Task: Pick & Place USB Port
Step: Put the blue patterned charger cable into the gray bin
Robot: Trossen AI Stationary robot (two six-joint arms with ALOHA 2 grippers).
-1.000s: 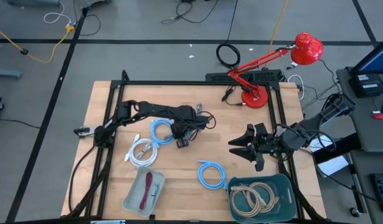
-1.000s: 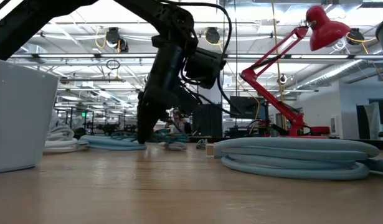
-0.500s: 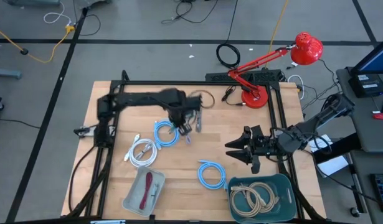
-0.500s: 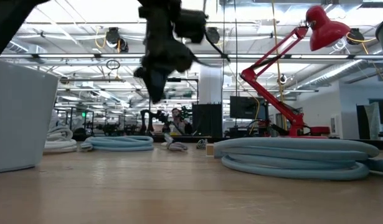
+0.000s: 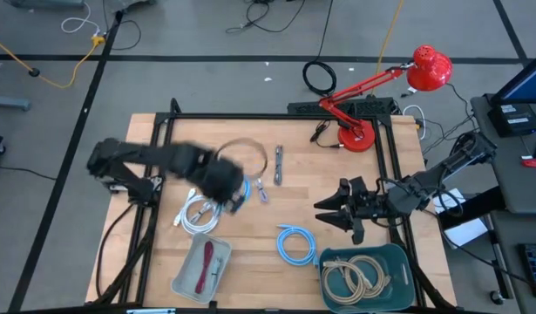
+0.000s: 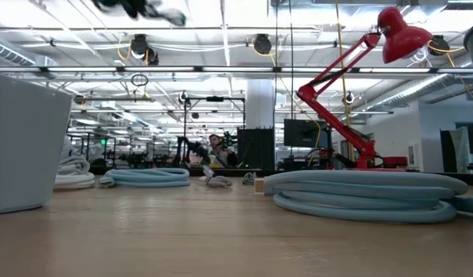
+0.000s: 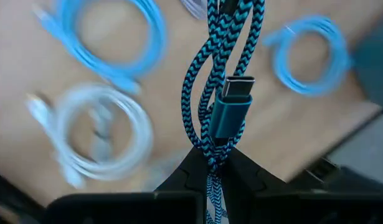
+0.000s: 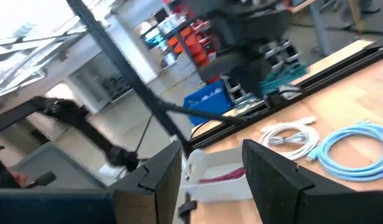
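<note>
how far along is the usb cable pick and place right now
Done: the pick. The left gripper is shut on the braided blue-black USB cable, lifted above the white cable coil. In hand: carrying it. Left: placing it; no drop spot is evident yet. The right gripper waits open near the teal bin.

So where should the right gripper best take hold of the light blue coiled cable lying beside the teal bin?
Probably on the ring's side nearest the right gripper, coming straight down from above: the light blue cable lies flat on the table, so its bundled strands can be pinched across together.
</note>
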